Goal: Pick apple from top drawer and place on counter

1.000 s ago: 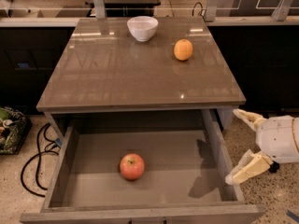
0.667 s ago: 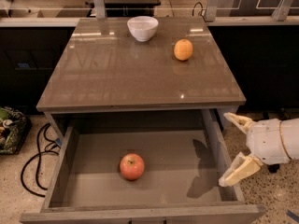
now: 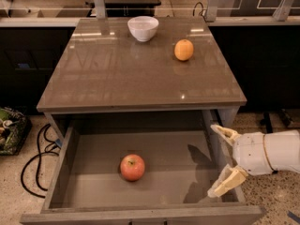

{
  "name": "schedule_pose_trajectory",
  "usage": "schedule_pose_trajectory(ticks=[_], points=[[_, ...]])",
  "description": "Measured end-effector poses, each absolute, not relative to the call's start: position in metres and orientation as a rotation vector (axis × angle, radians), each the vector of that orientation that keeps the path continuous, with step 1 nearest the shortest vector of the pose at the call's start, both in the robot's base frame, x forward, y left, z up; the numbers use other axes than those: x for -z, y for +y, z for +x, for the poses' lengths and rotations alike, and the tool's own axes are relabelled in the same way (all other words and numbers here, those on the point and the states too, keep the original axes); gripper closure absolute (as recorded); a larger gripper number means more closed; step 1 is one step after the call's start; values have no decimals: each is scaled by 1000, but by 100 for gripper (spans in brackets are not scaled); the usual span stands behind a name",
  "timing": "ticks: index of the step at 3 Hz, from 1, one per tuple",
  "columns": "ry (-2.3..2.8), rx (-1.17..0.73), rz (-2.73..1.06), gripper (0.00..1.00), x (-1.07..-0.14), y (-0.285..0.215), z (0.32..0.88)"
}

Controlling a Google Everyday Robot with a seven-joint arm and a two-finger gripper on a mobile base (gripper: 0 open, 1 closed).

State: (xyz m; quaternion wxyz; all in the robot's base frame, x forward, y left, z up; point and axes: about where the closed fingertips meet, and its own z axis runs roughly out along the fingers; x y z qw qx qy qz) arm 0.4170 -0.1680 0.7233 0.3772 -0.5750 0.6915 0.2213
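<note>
The apple (image 3: pixel 132 167), red-orange with a dark stem dimple, lies on the flat bottom of the open top drawer (image 3: pixel 89 191), left of its middle. The glossy grey-brown counter (image 3: pixel 136 74) sits above the drawer. My gripper (image 3: pixel 221 161) comes in from the right edge on a white arm, over the drawer's right side wall. Its two tan fingers are spread wide apart and hold nothing. It is well to the right of the apple and at about the same depth.
A white bowl (image 3: pixel 143 28) stands at the back of the counter. A uniformly orange round fruit (image 3: pixel 183 49) lies to its right. Black cables (image 3: pixel 35 158) and a bag (image 3: pixel 9 130) lie on the floor at the left.
My gripper has moved left, from beside the drawer to over its right wall. The apple and the things on the counter have not moved.
</note>
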Motion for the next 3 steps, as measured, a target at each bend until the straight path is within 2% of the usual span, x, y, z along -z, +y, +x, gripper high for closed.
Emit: schedule_pose_trajectory(ticks=[2,3], points=[[1765,-581,-1487,0,-721,-162,420],[1728,-661,-1513,0,-698,-129,435]])
